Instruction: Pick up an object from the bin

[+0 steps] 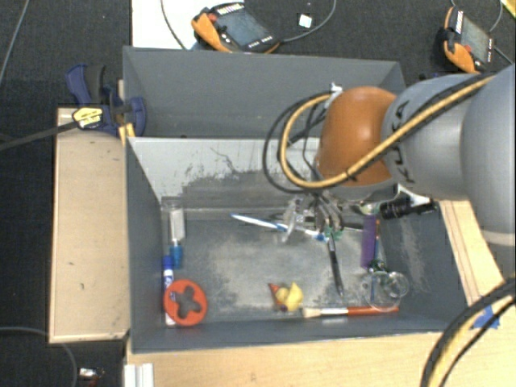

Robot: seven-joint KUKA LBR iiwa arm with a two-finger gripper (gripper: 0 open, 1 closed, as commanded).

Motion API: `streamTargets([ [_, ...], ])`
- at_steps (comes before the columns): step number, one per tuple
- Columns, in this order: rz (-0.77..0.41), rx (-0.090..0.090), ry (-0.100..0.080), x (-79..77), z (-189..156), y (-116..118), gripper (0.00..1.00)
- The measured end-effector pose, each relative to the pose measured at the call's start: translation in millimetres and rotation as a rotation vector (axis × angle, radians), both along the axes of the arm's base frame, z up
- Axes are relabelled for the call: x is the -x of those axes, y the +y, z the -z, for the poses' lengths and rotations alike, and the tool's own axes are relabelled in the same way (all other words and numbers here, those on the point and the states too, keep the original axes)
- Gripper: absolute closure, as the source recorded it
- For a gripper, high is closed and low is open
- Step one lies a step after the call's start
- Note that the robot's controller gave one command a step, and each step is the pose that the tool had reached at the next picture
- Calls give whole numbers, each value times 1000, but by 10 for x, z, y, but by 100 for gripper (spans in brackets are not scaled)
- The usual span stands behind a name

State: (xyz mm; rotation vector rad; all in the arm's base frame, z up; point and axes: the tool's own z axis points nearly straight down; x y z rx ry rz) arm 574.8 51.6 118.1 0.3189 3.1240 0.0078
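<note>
My gripper (305, 221) is low in the bin, right of the middle and near the back wall, partly under the arm's orange cover. A thin white and blue pen (256, 222) lies just to its left, with its right end reaching the gripper; whether it is held I cannot tell. A black rod (334, 269) runs from under the gripper towards the front. A purple pen (369, 243) lies upright to the right. A small yellow rubber duck (287, 297) sits near the front wall, below the gripper.
A red round disc with a cross cutout (185, 302) and a blue and white marker (172, 248) lie along the left wall. An orange-handled brush (343, 312) lies by the front wall. A clear plastic piece (385, 287) sits at the front right.
</note>
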Motion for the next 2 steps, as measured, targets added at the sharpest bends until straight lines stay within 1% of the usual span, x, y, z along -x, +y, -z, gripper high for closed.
streamTargets([
  [1, -3, 0, -1, -2, -353, 1, 100],
  [2, -5, -1, -1, -3, -607, 3, 100],
])
